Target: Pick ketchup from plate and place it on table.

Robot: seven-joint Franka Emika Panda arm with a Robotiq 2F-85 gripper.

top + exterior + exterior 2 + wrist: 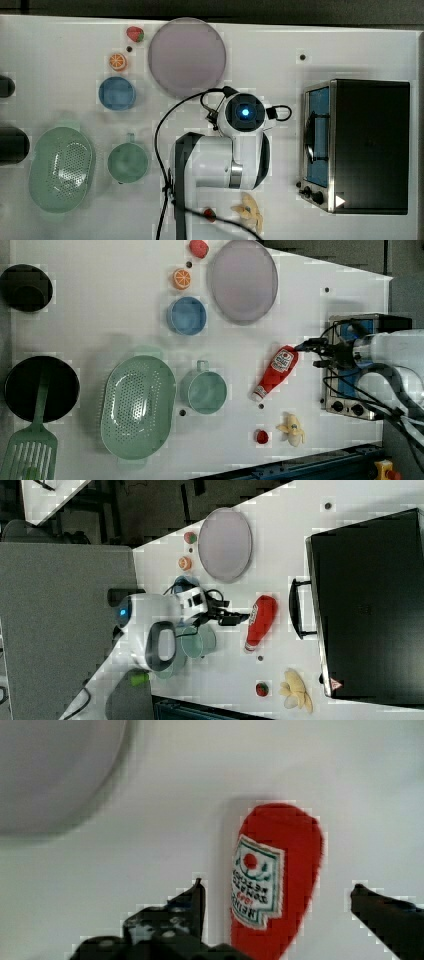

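Observation:
The ketchup (277, 371) is a slim red bottle with a white label, lying on its side on the white table (325, 45), apart from the plate. It also shows as the ketchup (260, 620) and, close up, the ketchup (280, 870). My gripper (278, 887) is open, one dark fingertip on each side of the bottle with a gap to it on both sides. From the side, the gripper (312, 354) hovers by the bottle's broad end. The pale mauve-grey plate (186, 56) sits bare at the table's far side; the plate (243, 280) has nothing on it.
A black toaster oven (370, 145) stands at the top view's right. A blue bowl (117, 93), green cup (128, 161), green colander (61, 169), orange half (117, 61) and strawberry (135, 34) lie at the top view's left. A banana (250, 207) lies near the arm's base.

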